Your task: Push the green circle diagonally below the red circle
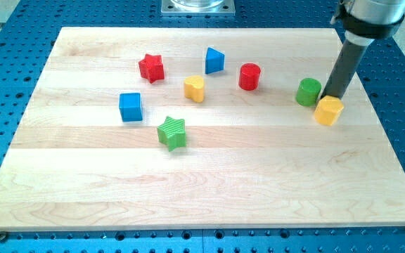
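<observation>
Here, my tip (333, 96) sits at the right side of the counter (209, 190), wedged into the small space between two blocks: the green circle (308, 92) lies just to its left, and the yellow hexagon (328, 110) stands right in front of it, hiding the very end of the rod. Whether the tip touches either block cannot be told. There is no pincer on this arm, only the straight dark rod, so nothing is grasped.

The green circle rests to the right of the red circle (249, 76) and slightly nearer, with a clear stretch of wood between the two.

Further left, the blue triangular block (214, 60) stands at the far side, and the yellow heart-like block (195, 88) sits nearer and to its left. The red star (151, 67) lies left of those, toward the far edge. The blue cube (130, 107) is the leftmost block, and the green star (172, 133) lies nearer and to its right, closest to the middle of the counter.
</observation>
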Motion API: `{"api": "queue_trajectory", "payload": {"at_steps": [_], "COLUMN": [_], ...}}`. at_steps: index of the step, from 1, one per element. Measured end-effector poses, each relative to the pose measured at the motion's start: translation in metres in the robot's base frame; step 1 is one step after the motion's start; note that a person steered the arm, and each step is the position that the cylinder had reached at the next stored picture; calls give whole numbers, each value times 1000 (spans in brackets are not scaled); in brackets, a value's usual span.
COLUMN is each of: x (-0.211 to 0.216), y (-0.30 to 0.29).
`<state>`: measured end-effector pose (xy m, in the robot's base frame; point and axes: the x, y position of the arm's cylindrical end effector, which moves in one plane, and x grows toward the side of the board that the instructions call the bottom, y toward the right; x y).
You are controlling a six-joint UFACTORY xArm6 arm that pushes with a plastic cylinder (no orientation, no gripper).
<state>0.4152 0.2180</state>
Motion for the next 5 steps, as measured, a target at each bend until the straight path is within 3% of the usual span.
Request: {"api": "queue_trajectory", "payload": {"at_steps": [1,3,5], "x": [1,-55,-66], "y": [-10,-19,-29]}}
